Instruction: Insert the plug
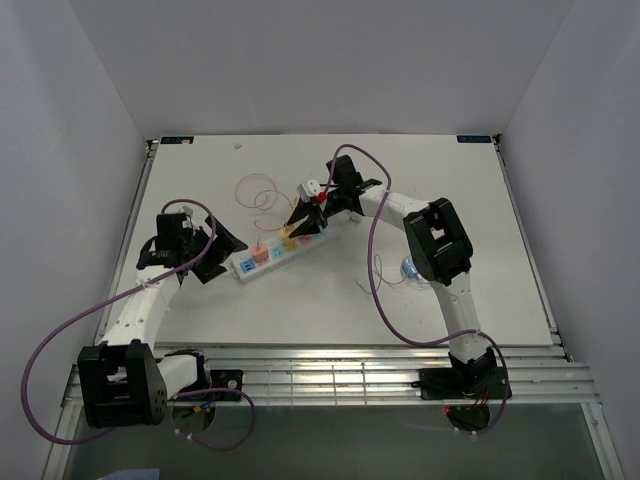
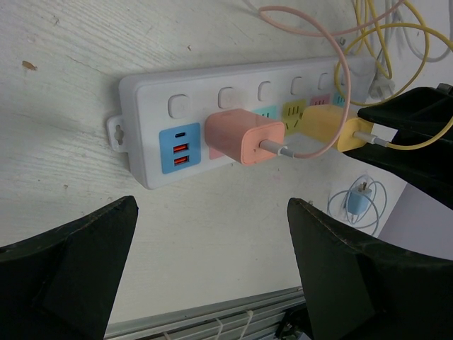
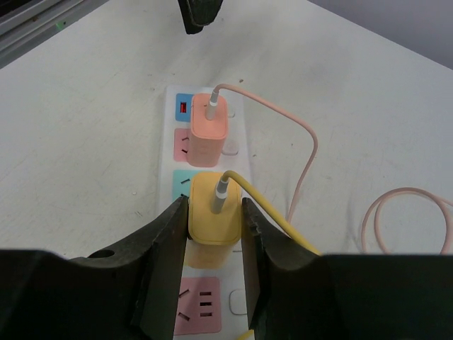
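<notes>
A white power strip (image 1: 262, 262) lies diagonally on the table, with coloured sockets along it. A pink plug (image 2: 241, 138) sits in the socket beside the blue USB panel. My right gripper (image 3: 214, 219) is shut on the yellow plug (image 3: 212, 212), one finger on each side. The plug is held upright just above the yellow socket, two places along from the pink plug (image 3: 207, 134). Its yellow cable runs back past my right fingers. My left gripper (image 2: 212, 241) hangs open and empty just off the strip's USB end (image 2: 148, 134).
A blue charger with a coiled cable (image 1: 410, 268) lies beside the right arm. A white adapter (image 1: 312, 188) and a pink cable loop (image 1: 258, 190) lie behind the strip. Yellow cable loops (image 2: 396, 35) lie past its far end. A metal rail (image 1: 350, 365) runs along the near edge.
</notes>
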Tool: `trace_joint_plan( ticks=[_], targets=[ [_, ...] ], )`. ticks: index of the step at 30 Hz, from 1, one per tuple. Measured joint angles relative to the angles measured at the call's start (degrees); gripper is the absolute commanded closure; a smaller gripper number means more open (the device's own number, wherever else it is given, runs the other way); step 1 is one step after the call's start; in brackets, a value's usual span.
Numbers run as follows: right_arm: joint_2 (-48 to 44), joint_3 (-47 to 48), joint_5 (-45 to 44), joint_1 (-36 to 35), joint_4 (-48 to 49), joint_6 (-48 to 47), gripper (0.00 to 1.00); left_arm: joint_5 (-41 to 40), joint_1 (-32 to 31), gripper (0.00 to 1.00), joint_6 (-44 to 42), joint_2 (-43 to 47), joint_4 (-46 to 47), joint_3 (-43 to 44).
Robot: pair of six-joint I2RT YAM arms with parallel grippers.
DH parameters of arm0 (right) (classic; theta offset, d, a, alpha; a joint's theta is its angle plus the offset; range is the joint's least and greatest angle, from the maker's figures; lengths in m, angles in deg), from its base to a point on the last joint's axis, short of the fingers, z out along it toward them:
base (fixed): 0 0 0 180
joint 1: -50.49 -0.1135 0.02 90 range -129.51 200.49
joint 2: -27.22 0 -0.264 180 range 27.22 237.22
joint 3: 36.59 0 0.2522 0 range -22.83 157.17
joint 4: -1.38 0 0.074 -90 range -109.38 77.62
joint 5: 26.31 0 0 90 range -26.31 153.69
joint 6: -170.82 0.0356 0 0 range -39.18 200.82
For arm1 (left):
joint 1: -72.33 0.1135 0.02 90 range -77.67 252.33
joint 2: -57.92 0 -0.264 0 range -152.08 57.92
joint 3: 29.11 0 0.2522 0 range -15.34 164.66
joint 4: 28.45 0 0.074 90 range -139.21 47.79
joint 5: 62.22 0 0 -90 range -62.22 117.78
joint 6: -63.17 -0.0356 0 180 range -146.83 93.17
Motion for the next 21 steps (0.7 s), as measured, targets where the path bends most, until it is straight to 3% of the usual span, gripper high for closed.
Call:
trace_joint_plan(
  ticks=[21],
  targets=[
    [-0.02, -2.16, -1.03, -0.70, 9.40, 5.31, 0.92, 0.22, 0.00, 0.02, 0.00, -0.50, 0.20, 0.00]
  ],
)
